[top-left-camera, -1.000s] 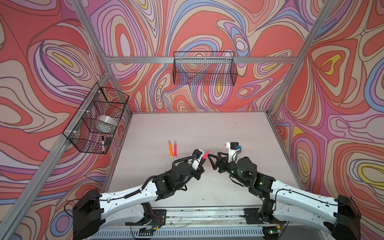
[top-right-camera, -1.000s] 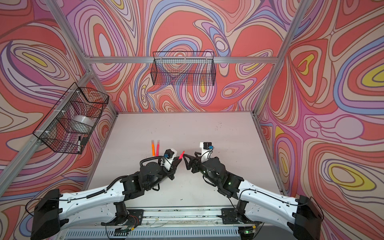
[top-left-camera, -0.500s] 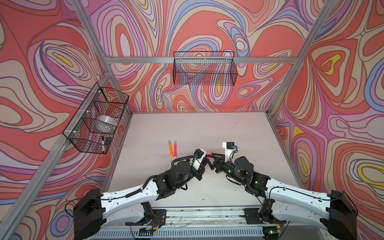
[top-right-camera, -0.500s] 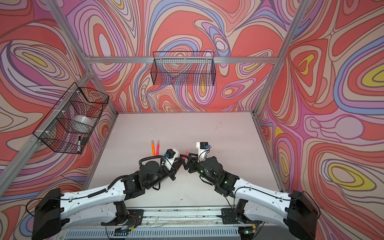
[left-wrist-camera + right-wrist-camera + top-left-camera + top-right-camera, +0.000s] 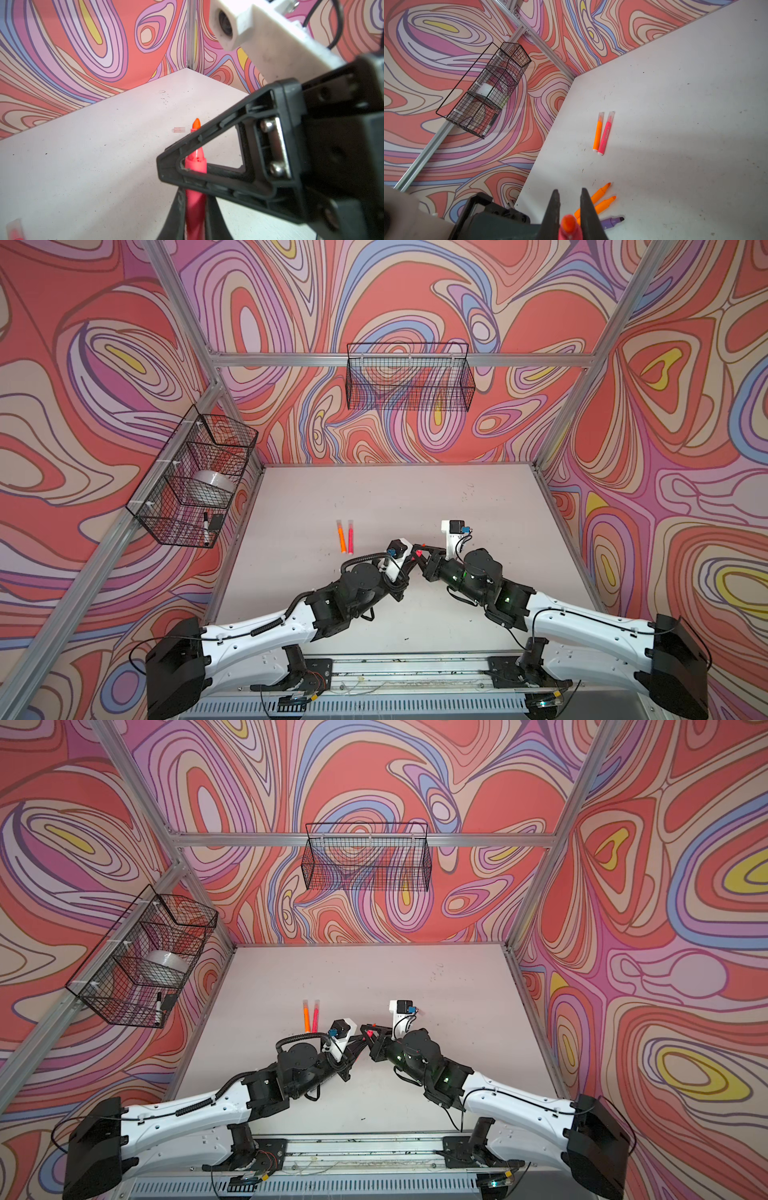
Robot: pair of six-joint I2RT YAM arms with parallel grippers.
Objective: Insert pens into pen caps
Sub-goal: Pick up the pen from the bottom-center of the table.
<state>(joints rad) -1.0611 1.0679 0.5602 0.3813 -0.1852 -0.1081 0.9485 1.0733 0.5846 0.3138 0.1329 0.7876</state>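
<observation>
Above the pale grey bench (image 5: 374, 497) the left end effector (image 5: 194, 200) clamps a slim hot pink marker pen (image 5: 195, 165) by its barrel — orange tip bare — and the right end effector (image 5: 569, 190) pinches narrow on the same pen nearer the tip. A small translucent whitish pen cap (image 5: 179, 129) lies loose on the bench.

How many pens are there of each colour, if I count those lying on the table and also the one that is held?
Orange pens: 3, one capped and two uncapped
Pink pens: 2, the capped pink pen and the held pink pen
Purple pen: 1
Total: 6
</observation>
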